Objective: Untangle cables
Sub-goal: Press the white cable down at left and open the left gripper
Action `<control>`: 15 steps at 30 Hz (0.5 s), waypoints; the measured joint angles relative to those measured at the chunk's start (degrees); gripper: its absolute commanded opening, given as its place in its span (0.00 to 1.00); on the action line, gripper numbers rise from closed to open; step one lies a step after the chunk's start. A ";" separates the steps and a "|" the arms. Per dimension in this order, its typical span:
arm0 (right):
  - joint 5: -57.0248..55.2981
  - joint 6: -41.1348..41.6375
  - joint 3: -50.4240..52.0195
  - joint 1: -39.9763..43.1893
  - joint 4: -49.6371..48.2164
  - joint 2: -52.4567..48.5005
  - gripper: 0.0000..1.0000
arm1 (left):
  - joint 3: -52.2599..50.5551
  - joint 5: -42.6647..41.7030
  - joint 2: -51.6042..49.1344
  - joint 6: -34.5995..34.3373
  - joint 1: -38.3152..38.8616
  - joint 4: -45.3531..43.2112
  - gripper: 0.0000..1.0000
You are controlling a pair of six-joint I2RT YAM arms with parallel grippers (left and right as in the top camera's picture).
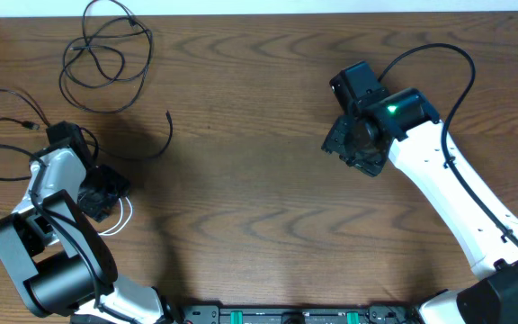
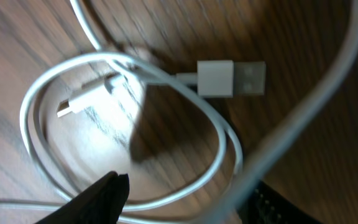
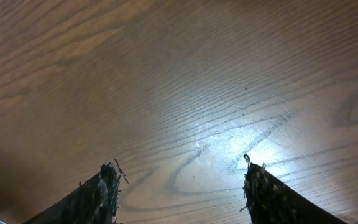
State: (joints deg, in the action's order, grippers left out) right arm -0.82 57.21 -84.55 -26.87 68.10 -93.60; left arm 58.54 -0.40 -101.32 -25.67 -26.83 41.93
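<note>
The white cable (image 2: 39, 99) lies in a loose coil on the table, with its USB plug (image 2: 232, 78) and a small plug (image 2: 73, 106) showing in the left wrist view. In the overhead view the white cable (image 1: 122, 216) peeks out beside my left gripper (image 1: 102, 193). My left gripper (image 2: 188, 186) is open just above the coil, with a blurred white strand passing near its right finger. One black cable (image 1: 106, 49) lies coiled at the far left. Another black cable (image 1: 3, 135) lies at the left edge. My right gripper (image 1: 358, 148) (image 3: 182, 171) is open and empty over bare wood.
A loose black cable strand (image 1: 165, 139) curves across the table right of my left arm. A thick black arm cable (image 1: 439, 54) loops over the right arm. The table's far edge runs along the top of the overhead view.
</note>
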 measured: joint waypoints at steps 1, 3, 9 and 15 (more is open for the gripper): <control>0.00 0.00 0.00 -0.02 0.04 0.00 0.63 | -0.15 0.76 0.00 0.00 0.02 -0.46 0.58; 0.00 0.00 0.00 -0.02 0.09 0.00 0.63 | -0.17 3.15 0.02 -0.24 0.00 -1.44 0.57; 0.00 0.00 0.00 -0.04 0.20 0.00 0.63 | -0.17 7.54 0.02 -2.56 -0.44 -3.06 0.51; 0.00 0.00 0.00 -0.04 0.26 0.00 0.63 | -0.17 8.74 -1.20 -2.99 -0.81 -4.55 0.51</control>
State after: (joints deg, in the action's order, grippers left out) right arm -0.82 57.21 -84.55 -26.92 68.36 -93.60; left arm 58.37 8.34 -102.52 -28.67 -27.64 37.39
